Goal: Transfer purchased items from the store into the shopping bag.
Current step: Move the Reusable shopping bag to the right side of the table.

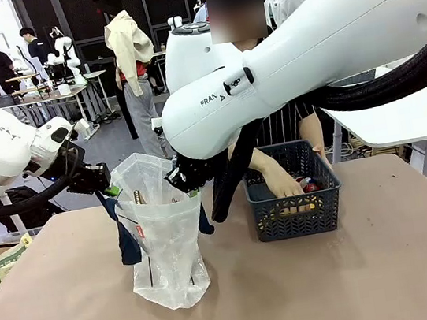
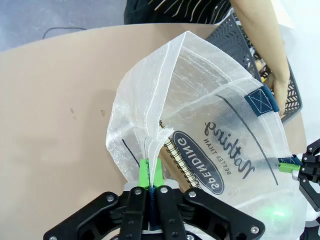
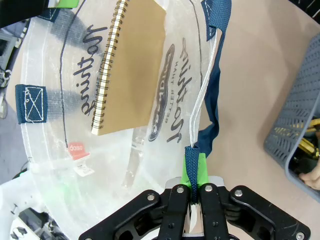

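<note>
left end effector (image 2: 150, 175) and right end effector (image 3: 194, 172) clenched on bag (image 1: 165, 238) rim. notebook (image 3: 132, 65) inside; basket (image 1: 298, 224) beside bag has items (image 1: 307, 186) left, hand (image 1: 280, 182) in it.

The left gripper (image 1: 109, 189) and right gripper (image 1: 185, 181) pinch the rim of a clear plastic tote with navy straps (image 1: 165, 242); a person's hand (image 1: 285, 186) is in the dark grey lattice basket (image 1: 297, 218).
</note>
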`<state>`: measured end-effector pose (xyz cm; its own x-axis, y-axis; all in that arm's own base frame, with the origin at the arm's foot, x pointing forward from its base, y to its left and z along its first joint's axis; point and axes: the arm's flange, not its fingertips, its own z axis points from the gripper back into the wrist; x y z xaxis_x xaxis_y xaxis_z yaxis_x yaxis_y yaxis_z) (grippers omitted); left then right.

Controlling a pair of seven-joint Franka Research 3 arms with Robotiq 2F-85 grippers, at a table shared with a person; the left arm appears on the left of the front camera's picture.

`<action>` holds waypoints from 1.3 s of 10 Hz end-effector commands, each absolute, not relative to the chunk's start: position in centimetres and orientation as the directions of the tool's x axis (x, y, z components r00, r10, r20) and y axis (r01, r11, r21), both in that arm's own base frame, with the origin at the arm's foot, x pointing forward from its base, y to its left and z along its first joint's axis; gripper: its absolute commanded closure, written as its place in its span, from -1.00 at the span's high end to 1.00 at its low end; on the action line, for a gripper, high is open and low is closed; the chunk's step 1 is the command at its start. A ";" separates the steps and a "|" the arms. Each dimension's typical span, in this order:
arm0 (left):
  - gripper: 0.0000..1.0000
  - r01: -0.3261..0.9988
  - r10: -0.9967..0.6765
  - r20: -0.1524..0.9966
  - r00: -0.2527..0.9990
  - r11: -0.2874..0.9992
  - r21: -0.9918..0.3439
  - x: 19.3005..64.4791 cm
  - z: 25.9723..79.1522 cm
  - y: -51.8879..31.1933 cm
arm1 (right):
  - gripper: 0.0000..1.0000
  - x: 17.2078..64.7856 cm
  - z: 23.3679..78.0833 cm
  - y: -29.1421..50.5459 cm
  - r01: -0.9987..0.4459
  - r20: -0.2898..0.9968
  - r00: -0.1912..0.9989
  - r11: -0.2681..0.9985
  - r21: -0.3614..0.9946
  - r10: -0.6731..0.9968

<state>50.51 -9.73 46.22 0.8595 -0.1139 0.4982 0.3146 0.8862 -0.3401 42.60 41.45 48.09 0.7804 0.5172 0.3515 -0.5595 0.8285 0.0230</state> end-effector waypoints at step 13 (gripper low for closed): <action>-1.00 0.313 -0.110 0.504 0.857 0.887 -0.339 50.3 46.4 -9.5 | -1.00 42.5 48.3 41.3 -0.556 0.353 0.782 0.831 0.023 0.514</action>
